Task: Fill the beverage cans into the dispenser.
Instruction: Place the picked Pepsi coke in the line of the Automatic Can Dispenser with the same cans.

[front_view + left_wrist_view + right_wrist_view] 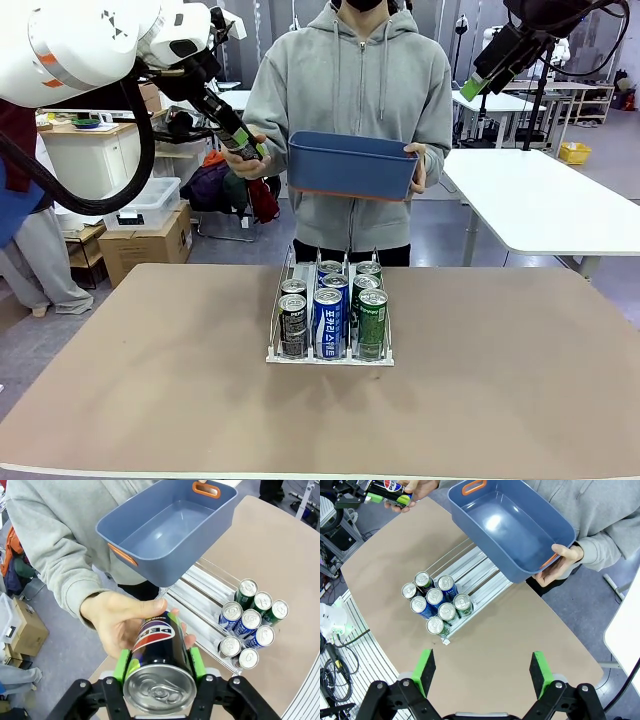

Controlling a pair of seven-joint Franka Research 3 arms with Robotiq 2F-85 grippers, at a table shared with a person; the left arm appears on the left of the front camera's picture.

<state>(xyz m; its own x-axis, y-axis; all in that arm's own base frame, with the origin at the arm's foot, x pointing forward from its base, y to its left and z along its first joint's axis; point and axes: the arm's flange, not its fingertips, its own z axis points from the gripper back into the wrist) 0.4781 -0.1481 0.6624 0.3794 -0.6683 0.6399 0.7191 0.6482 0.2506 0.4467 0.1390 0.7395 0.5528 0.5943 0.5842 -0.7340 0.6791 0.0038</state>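
1. The counter (150, 400) is a broad slab with a matte tan top and a pale edge. Around it the room shows grey floor, white tables to one side, and cardboard boxes (145, 245) with a clear storage tub near a white cabinet.
2. A person in a soft grey zip hoodie (345, 90) stands at the far edge of the counter.
3. The blue bin (352, 165) is smooth moulded plastic, rectangular with rounded corners and orange handle slots. The person's hand (559, 562) grips one end and tilts it above the counter; its inside is bare.
4. The dispenser (330, 355) sits mid-counter: a low rack with thin clear upright dividers on a white base, its ribbed lanes running toward the person.
5. Eight beverage cans (328, 320), slim glossy aluminium cylinders with silver tops, stand upright, packed at the rack's near end: black ones in the robot's left lane, blue-and-white ones in the middle, green ones in the right lane.
6. The left end effector (159, 666) is raised beside the bin, its green pads clamped on either side of a black can (157, 650) with a red, white and blue logo. The person's other hand (117, 622) cups the same can from behind, fingers touching it.
7. The right end effector (482, 672) hangs high above the counter, its green-padded fingers spread wide apart and gripping nothing.
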